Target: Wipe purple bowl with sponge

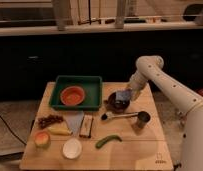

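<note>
wiping looks begun, not finished
gripper (126, 93) grips small light-blue sponge block (122, 95), held above dark purple round bowl (113, 104) just below it.

bench (145, 147): pale wood, carries everything below
green tray (95, 81): rear left of centre, rectangular
orange bowl (72, 95): inside the green tray, upright
metal cup (142, 118): right of centre, long handle lying leftward
green pod (108, 141): curved, lying near the front, centre
white bowl (72, 148): front left, upright
triangular piece (75, 121): pale blue-grey, just in front of the green tray
brown bar (86, 126): just beside the triangular piece
dark red cluster (49, 120): left edge
yellow piece (58, 131): beside the triangular piece
orange fruit (42, 138): front left corner
pincer (124, 95): low over the bench, right of the green tray
</note>
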{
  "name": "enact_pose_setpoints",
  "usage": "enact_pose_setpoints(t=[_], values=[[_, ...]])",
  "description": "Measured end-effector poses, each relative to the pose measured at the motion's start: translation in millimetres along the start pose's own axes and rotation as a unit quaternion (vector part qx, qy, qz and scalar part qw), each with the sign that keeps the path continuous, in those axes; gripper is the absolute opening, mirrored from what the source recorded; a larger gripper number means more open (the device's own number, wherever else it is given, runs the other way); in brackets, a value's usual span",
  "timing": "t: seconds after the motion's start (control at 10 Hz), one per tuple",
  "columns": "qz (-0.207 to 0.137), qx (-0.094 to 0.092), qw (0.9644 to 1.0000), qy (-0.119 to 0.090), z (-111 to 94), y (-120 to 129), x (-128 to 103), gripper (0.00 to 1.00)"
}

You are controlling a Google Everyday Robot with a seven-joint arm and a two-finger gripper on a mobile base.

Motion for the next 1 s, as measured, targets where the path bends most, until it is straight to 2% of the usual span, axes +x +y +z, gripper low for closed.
enact_pose_setpoints(t=[0.2, 0.4, 0.6, 0.8, 1.0], values=[[-0.013, 0.002, 0.9999, -0.004, 1, -7, -9, 0.01], [-0.034, 0.004, 0.9993, -0.013, 4, -18, -37, 0.01], [-0.073, 0.002, 0.997, -0.028, 7, -23, -79, 0.01], [-0.107, -0.006, 0.9935, -0.037, 7, -10, -103, 0.01], [-0.116, -0.012, 0.9923, -0.043, 5, 4, -104, 0.01]])
